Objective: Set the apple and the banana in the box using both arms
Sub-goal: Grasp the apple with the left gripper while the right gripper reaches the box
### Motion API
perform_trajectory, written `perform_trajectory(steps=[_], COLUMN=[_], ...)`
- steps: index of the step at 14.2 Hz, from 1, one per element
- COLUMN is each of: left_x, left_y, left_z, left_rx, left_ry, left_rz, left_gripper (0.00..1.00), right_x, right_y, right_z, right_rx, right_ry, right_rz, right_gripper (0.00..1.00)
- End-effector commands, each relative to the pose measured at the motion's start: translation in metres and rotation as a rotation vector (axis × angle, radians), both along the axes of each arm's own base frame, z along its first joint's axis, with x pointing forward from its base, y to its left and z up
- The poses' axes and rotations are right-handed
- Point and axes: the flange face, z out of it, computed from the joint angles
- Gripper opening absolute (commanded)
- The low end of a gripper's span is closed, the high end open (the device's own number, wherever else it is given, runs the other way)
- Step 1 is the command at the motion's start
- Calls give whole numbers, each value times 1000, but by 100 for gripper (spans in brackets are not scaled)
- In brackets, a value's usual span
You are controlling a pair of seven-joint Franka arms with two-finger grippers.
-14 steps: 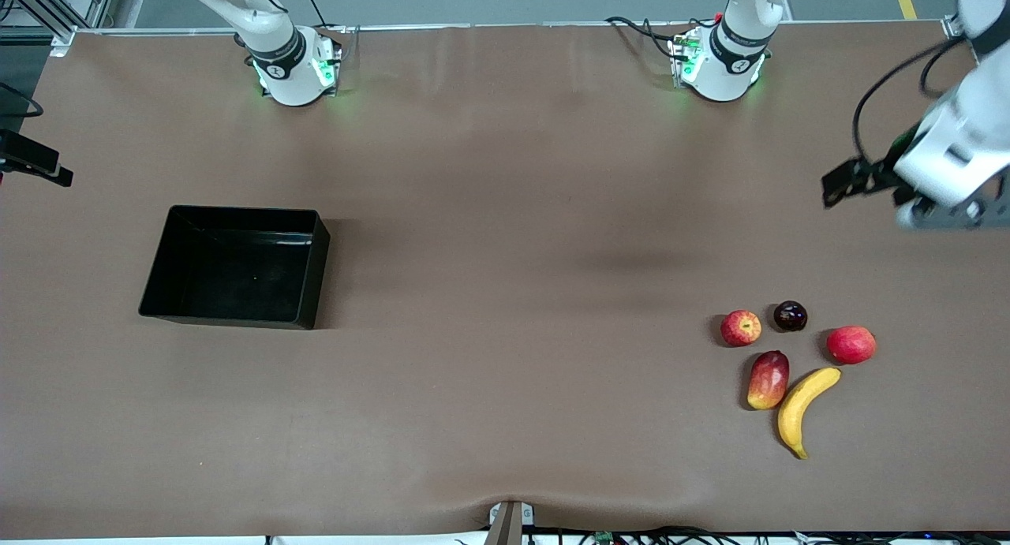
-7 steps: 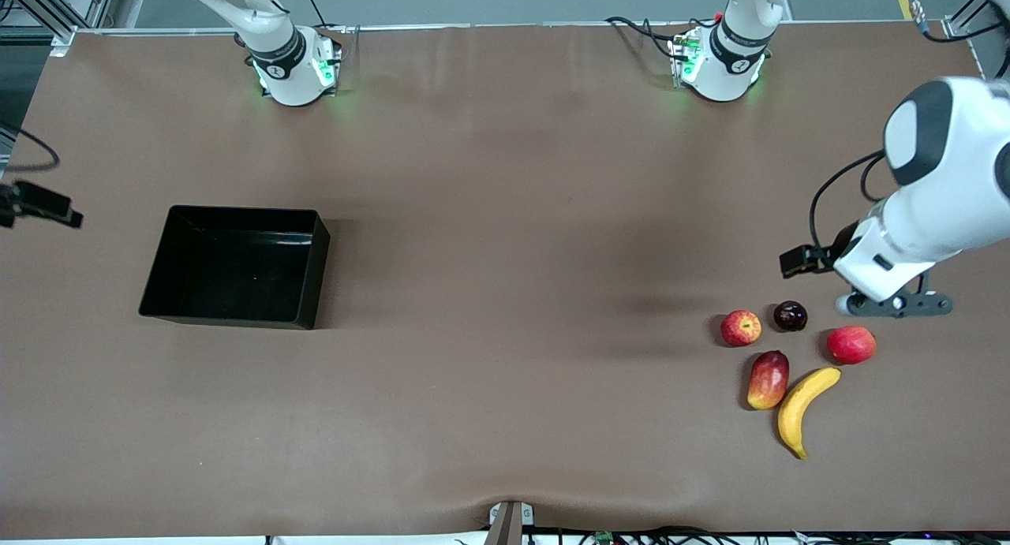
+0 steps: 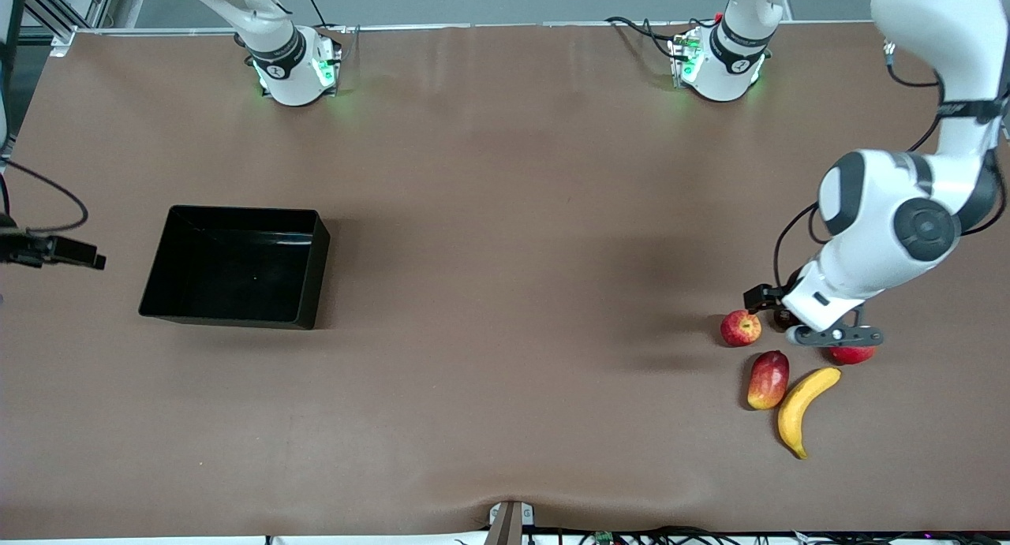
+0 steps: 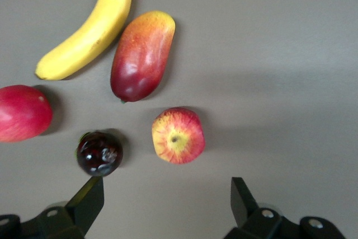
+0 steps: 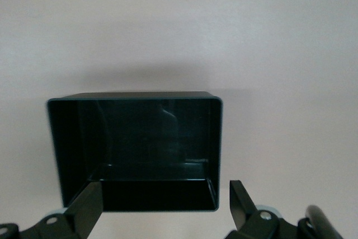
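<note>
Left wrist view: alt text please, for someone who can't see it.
The open left gripper hovers over a brown table, above a yellow-mottled red apple. Around the apple lie a dark round fruit, a red-yellow mango, a banana and a pinkish-red fruit.

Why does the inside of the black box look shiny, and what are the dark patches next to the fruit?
In the right wrist view the box has glossy walls that mirror the light, giving pale streaks. In the left wrist view each fruit blocks the lamp, so the apple and banana cast soft shadows on the table. In the front view the left arm throws a blurry one.
</note>
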Motion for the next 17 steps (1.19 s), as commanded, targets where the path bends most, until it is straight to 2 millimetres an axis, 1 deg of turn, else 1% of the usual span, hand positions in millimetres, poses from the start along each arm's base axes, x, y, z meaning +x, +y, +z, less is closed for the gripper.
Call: perform_trajectory(steps=[1,2,3,4,5,6,7,9,10,12,13,14,15,16,17], left_x=[5,6,6,7,6,6,6,8,8,8,8,8,8,9,10], left_y=[2,3,1,1,2,2,1,2,3,3,3,4,5,6,8], left_z=[-25,-37,-50,-58,-69,-78,-83,-94,-101,-114,-117,-120,-120,-120,-120], left_rx=[7,5,2,1,-1,-3,-6,-11,-12,-17,-17,-17,-16,-16,-15], left_ry=[-16,-15,-10,-4,5,7,7,0,-1,-6,-3,0,0,1,-1], left_rz=[-19,-19,-22,-22,-22,-21,-23,-18,-17,-7,-2,2,2,6,12], left_gripper=[100,100,100,100,100,100,100,100,100,100,100,92,80,65,50], right_x=[4,3,-2,-8,-17,-26,-35,-45,-51,-57,-60,-63,-68,-72,-74], right_y=[-26,-39,-43,-43,-43,-50,-62,-74,-76,-70,-71,-70,-69,-66,-65], right_z=[-28,-53,-79,-103,-128,-151,-170,-194,-205,-221,-227,-234,-242,-247,-251], right_rx=[4,16,29,32,35,36,37,44,48,51,49,50,56,62,66], right_ry=[38,76,112,129,139,138,136,120,121,133,125,124,132,139,142], right_rz=[-13,-34,-43,-46,-49,-62,-74,-41,-28,-21,-19,-12,3,25,38], right_gripper=[100,100,100,100,100,100,100,100,100,100,100,100,91,75,62])
